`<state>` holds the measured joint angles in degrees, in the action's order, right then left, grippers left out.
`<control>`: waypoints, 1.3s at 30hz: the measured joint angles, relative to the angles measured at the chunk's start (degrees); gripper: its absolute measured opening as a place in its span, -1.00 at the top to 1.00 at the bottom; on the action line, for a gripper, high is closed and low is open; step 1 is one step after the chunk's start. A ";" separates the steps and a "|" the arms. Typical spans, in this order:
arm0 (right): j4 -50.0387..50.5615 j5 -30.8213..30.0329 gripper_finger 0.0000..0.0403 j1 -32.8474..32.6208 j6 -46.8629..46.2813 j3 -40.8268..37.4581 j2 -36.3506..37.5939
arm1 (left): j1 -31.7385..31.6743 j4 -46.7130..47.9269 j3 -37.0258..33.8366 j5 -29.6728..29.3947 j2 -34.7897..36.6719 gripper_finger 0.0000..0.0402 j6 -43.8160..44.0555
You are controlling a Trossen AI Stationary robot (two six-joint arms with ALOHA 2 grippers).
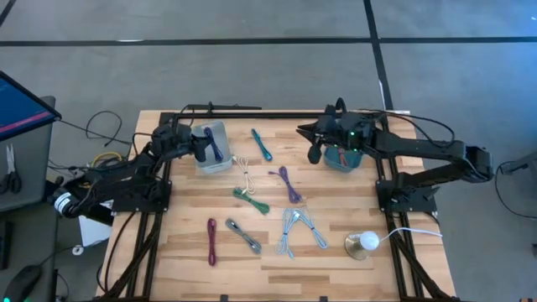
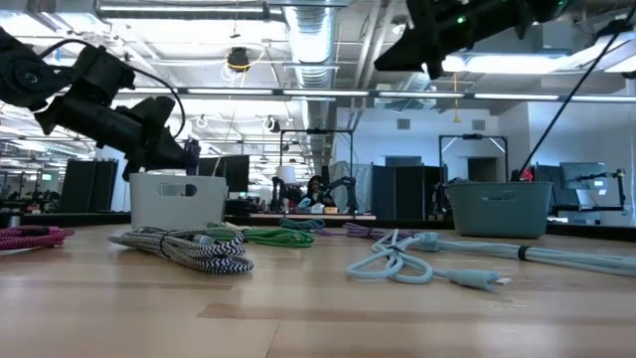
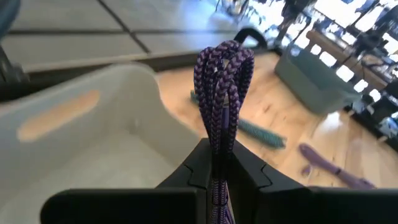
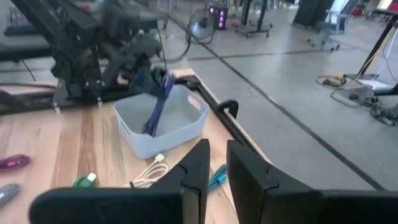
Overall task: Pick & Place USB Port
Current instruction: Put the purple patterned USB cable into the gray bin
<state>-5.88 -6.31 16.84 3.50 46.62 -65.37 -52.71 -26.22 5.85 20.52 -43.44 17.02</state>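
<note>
Purple braided USB cable (image 3: 222, 81), folded into a loop, hangs pinched between the closed fingers of the left gripper (image 1: 204, 144), directly above the white bin (image 1: 211, 159) at the table's rear left; from the right wrist view the cable's loose end already dips inside that bin's walls. By my reading this is the placing step, with the carry to the bin finished and only the drop remaining. Next, the fingers should part so the loop falls clear into the white bin, then the arm can lift away without snagging the rim. Across the table from the white bin, the right gripper (image 1: 317, 144) hovers over the teal bin (image 1: 340, 159), its fingers nearly together and holding nothing. Other cables, among them a green cable (image 1: 251, 200), lie spread on the wood in front of the white bin, awaiting their turn.
</note>
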 joint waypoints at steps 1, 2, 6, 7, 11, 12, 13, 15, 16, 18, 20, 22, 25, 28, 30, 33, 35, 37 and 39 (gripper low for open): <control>-0.10 0.01 0.77 0.00 -0.02 -0.35 0.83 | -0.02 1.30 0.00 0.02 0.00 0.88 0.00; -0.32 0.00 0.77 0.00 -0.06 -0.68 1.58 | -0.04 2.54 0.00 -0.10 -0.04 0.88 0.02; -0.02 -0.02 0.77 0.00 -0.10 -2.18 4.04 | -0.04 4.19 0.00 -1.25 -0.07 0.87 -0.01; -0.11 -0.02 0.77 0.00 -0.12 -2.45 4.52 | -0.04 4.13 0.00 -1.25 -0.07 0.86 -0.03; 0.08 0.00 0.77 0.00 -0.12 -2.94 5.25 | -0.06 3.95 0.02 -1.26 -0.07 0.76 -0.13; 0.09 -0.01 0.77 0.00 -0.12 -2.94 5.25 | -0.06 3.88 0.02 -1.26 -0.07 0.73 -0.20; 0.07 0.00 0.77 0.00 -0.10 -2.94 5.25 | -0.06 3.81 0.02 -1.30 -0.07 0.70 -0.23; 0.10 -0.02 0.77 0.00 -0.10 -2.94 5.25 | -0.06 3.52 0.02 -1.68 -0.08 0.66 -0.24; 0.18 0.00 0.77 0.00 -0.10 -2.94 5.23 | -0.06 3.29 0.02 -2.13 -0.09 0.64 -0.23; 0.42 0.00 0.77 0.00 -0.10 -2.94 5.23 | -0.06 2.35 0.02 -2.61 -0.09 0.61 -0.28; 0.52 0.00 0.77 0.00 -0.08 -2.94 5.23 | -0.06 1.24 0.02 -2.94 -0.09 0.60 -0.48; 0.77 0.00 0.77 0.00 -0.06 -2.94 5.23 | -0.06 0.63 0.02 -2.95 -0.09 0.58 -0.48; 1.21 0.00 0.77 0.00 -0.06 -2.94 5.23 | -0.06 0.12 0.02 -2.95 -0.09 0.55 -1.24; 1.43 0.00 0.77 0.00 0.05 -2.94 5.23 | -0.06 0.14 0.02 -2.95 -0.09 0.48 -3.29; 1.43 0.00 0.77 0.00 0.07 -2.94 5.23 | -0.06 0.14 0.02 -2.95 -0.09 0.40 -4.54; 1.95 0.00 0.77 0.00 0.07 -2.94 5.23 | -0.06 0.07 0.02 -2.95 -0.11 0.26 -4.76; 2.45 0.01 0.77 0.00 0.07 -2.94 5.23 | -0.06 0.03 0.02 -2.98 -0.11 0.15 -4.76; 2.73 0.02 0.77 0.00 0.08 -2.94 5.21 | -0.06 -0.10 0.02 -3.83 -0.11 0.04 -4.76; 2.80 0.02 0.77 0.00 0.20 -2.94 5.21 | -0.06 -0.67 0.04 -4.50 -0.11 -0.05 -5.07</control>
<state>-3.08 -6.28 16.84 3.70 43.68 -60.16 -52.77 -26.89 5.89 16.01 -43.55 11.95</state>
